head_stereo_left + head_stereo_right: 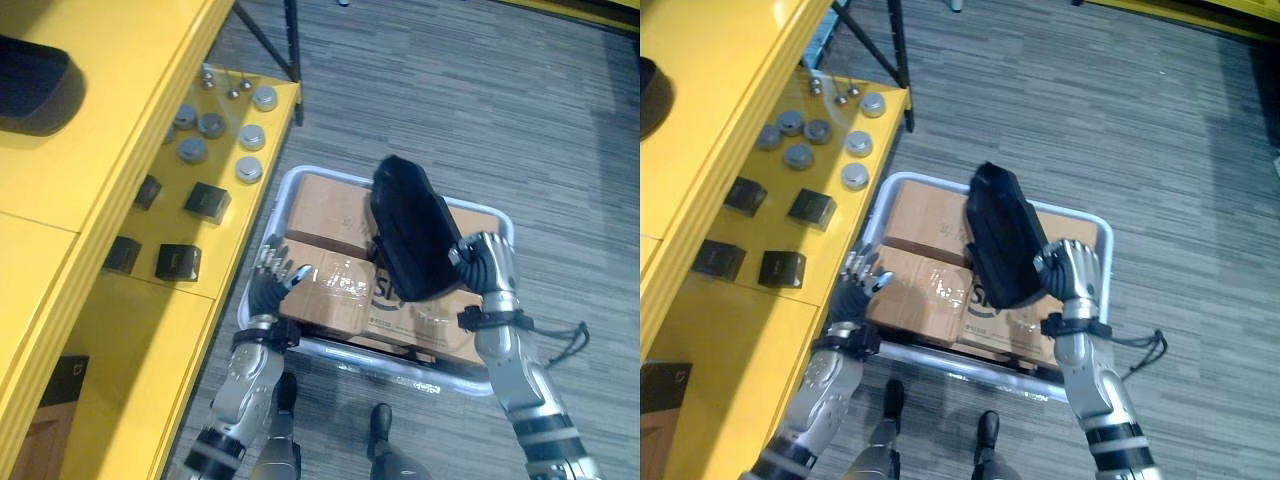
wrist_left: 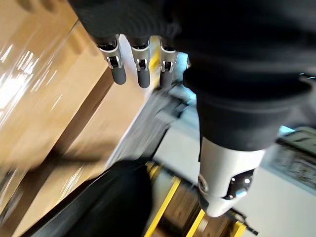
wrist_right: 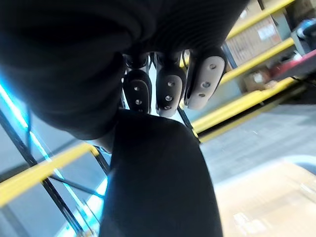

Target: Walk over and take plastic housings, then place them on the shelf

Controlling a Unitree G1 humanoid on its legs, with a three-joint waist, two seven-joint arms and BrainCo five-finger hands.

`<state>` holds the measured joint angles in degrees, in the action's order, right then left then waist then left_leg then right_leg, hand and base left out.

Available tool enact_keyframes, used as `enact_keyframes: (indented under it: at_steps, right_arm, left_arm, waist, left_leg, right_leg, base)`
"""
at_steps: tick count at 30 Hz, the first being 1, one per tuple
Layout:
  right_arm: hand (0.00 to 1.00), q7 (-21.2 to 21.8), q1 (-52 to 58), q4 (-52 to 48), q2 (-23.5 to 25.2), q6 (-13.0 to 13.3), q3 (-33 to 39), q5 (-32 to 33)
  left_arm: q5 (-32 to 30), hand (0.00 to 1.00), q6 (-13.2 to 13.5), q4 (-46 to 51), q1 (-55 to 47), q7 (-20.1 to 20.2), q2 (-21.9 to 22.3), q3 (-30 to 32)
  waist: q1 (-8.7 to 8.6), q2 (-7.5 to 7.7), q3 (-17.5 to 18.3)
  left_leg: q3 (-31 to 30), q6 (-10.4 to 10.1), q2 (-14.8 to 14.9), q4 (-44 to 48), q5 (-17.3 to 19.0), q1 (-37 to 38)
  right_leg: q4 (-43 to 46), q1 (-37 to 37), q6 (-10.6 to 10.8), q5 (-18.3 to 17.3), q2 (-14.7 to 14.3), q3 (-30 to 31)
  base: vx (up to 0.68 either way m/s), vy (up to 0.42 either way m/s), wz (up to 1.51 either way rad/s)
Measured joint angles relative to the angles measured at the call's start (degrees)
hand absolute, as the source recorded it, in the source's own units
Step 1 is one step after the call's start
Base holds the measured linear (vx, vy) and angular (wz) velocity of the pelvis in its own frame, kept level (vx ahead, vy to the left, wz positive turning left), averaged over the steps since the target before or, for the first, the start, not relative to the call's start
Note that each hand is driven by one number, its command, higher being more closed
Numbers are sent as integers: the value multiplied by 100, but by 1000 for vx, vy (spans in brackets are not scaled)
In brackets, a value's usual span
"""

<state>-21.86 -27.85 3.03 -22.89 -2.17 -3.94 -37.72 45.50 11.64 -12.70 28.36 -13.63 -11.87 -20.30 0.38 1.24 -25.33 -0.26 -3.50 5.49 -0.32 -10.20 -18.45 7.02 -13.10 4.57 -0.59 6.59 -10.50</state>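
Note:
A long black plastic housing [image 1: 412, 232] is held above the grey tote [image 1: 391, 364], with my right hand [image 1: 487, 262] curled round its lower right side. In the right wrist view my fingers [image 3: 168, 89] wrap the black housing [image 3: 158, 177]. My left hand [image 1: 272, 275] hovers with straight, spread fingers [image 2: 140, 66] over the taped cardboard box [image 1: 330, 290] at the tote's left side, holding nothing. Another black housing [image 1: 35, 85] lies on the top yellow shelf [image 1: 110, 130] at the far left.
The lower yellow shelf [image 1: 180, 300] carries several small black blocks [image 1: 206, 201] and round silver caps [image 1: 250, 137]. Cardboard boxes [image 1: 430, 325] fill the tote. A black rack leg [image 1: 292, 50] stands by the shelf's corner. Grey carpet [image 1: 480, 110] stretches beyond.

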Motion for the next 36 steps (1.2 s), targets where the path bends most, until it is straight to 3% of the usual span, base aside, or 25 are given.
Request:
enact_keyframes:
  at_steps: [2,8,17,24,27,28,32,36]
  right_arm:
    - [100,-135,-159,0,-6,-46,-177,-112]
    - [100,-331,-378,-56,-165,-110,-515,-115]
    - [100,-379,-55,-1133,-201,-87,-1011,-124]
    - [100,-341,398,-1513,-183,98,-1729,-183]
    - [100,-342,677,-1640,-143,109,-1915,-184]
    - [100,-348,894,-1706,-117,114,-1926,-102]
    - [100,-359,1402,-1931,-100,305,-1940,-51]
    - [100,-365,1988,-2347,-79,360,-1940,160]
  left_arm:
    - [515,0,-26,-221,261,48,-27,-142]
    - [1298,0,-166,-634,729,59,-174,-441]
    - [1635,0,-306,-931,864,65,-187,-848]
    - [1641,0,-378,-1096,990,63,-152,-1072]
    - [2006,0,-393,-1088,955,77,-84,-1071]
    - [2294,100,-384,-1002,808,158,-24,-1034]
    - [2749,100,-301,-578,389,305,103,-763]
    - [2746,100,-75,187,-208,383,103,-539]
  waist:
    - [-63,1,116]
    - [-98,20,346]
    - [-163,23,729]
    - [-147,35,1072]
    - [-157,38,1193]
    - [-161,29,1281]
    - [-239,30,1497]
    - [-248,9,1637]
  left_leg:
    - [15,-4,30,-8,-3,8]
    - [51,-67,98,-224,-116,152]
    - [91,-91,151,-459,-217,423]
    - [228,-134,187,-465,-179,655]
    - [279,-146,215,-466,-170,734]
    - [302,-149,211,-468,-167,802]
    - [324,-155,214,-470,-163,863]
    - [307,-189,213,-491,-135,990]
  right_leg:
    - [-13,0,-9,8,-17,16]
    - [-92,52,-58,78,-105,48]
    - [-281,280,-70,156,-167,54]
    - [-478,523,-83,242,-203,183]
    - [-667,653,-85,337,-231,209]
    - [-676,715,-84,340,-243,204]
    - [-675,752,-84,339,-247,221]
    - [-712,908,-87,331,-250,208]
  base:
    - [-4,9,-6]
    - [-8,6,-6]
    - [-5,3,-2]
    - [-13,25,-10]
    - [-19,21,-9]
    - [-4,9,-5]
    - [-1,16,-4]
    - [0,0,0]
